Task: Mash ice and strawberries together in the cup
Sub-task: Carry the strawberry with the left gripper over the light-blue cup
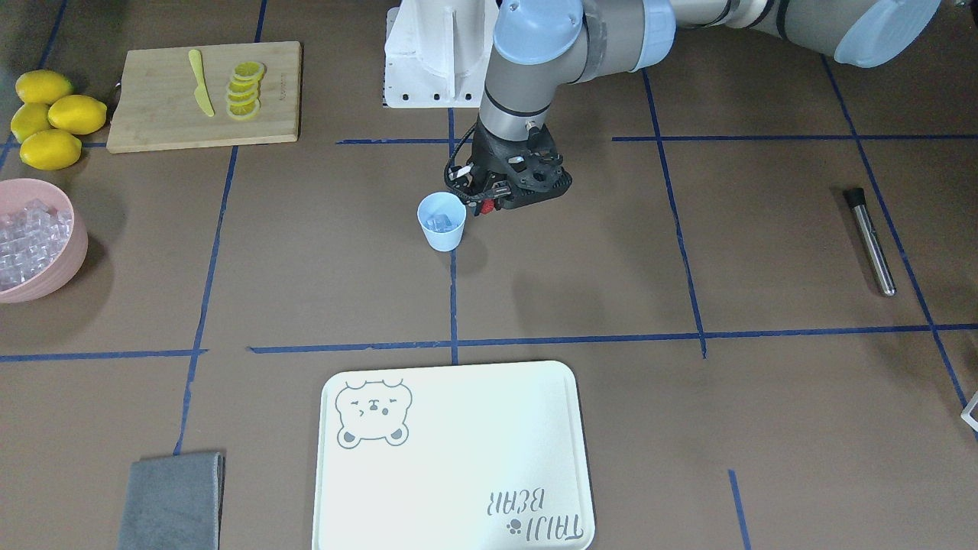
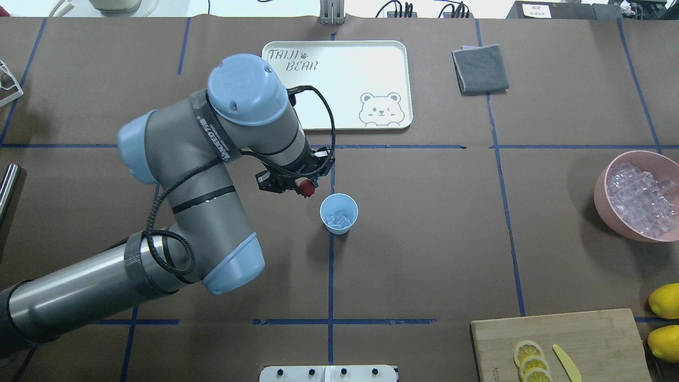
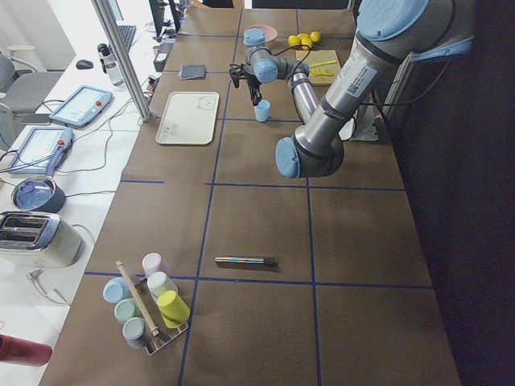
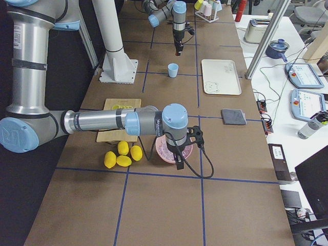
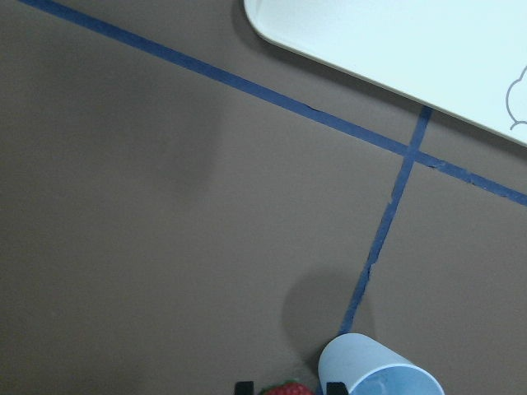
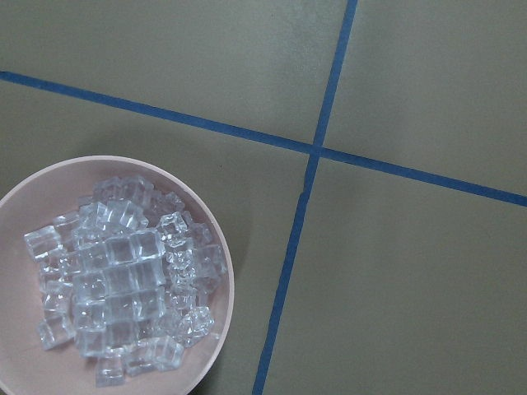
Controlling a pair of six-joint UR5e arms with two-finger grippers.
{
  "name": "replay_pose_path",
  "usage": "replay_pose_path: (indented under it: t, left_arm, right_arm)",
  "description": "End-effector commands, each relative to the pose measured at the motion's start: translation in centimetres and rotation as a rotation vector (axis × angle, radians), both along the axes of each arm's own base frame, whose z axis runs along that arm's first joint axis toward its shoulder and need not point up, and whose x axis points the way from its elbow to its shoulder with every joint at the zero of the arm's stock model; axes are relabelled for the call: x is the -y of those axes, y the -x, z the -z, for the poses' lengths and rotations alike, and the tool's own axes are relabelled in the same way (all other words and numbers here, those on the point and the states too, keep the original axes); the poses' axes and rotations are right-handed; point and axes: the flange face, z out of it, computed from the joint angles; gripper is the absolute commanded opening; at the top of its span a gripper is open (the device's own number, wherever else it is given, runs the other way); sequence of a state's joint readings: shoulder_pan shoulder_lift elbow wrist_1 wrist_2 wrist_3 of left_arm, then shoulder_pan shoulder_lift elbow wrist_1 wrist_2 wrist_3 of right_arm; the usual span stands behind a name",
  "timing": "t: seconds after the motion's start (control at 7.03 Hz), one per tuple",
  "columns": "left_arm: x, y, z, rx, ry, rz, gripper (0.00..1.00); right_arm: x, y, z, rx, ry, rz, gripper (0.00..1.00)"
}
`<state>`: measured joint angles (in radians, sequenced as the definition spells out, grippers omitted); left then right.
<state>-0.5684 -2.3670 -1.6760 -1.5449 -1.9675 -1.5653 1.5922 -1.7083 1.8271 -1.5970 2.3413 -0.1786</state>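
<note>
The pale blue cup (image 2: 339, 213) stands upright mid-table with a few clear ice cubes (image 2: 339, 218) in its bottom. My left gripper (image 2: 305, 187) hangs just beside the cup's rim, shut on a small red strawberry (image 2: 306, 187). In the left wrist view the strawberry (image 5: 286, 388) sits between the fingertips (image 5: 244, 387) at the bottom edge, with the cup (image 5: 379, 374) just to its right. My right gripper (image 4: 178, 164) shows only in the exterior right view, above the pink bowl (image 4: 166, 152); I cannot tell whether it is open or shut.
The pink bowl (image 2: 602, 196) holds many ice cubes (image 6: 123, 280). A metal muddler (image 1: 869, 241) lies on my left side. A white bear tray (image 2: 339, 114), grey cloth (image 2: 480, 68), cutting board (image 1: 153, 130) with lemon slices and knife, and whole lemons (image 1: 53, 114) lie around.
</note>
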Motion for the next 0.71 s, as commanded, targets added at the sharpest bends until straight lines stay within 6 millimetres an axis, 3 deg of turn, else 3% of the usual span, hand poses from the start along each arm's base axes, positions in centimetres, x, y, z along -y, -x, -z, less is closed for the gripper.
replay_pose_path:
  t: [0.0,0.57]
  left_arm:
    - [-0.4,-3.2,0.1,-0.019,-0.016,-0.005,0.0]
    - [-3.4,-5.5,0.8,-0.029,-0.01,-0.048,0.01]
  right_arm:
    - [0.1,0.0,0.0,0.0,0.001,-0.004,0.99]
    - [0.1,0.0,0.1,0.002,-0.001,-0.005,0.99]
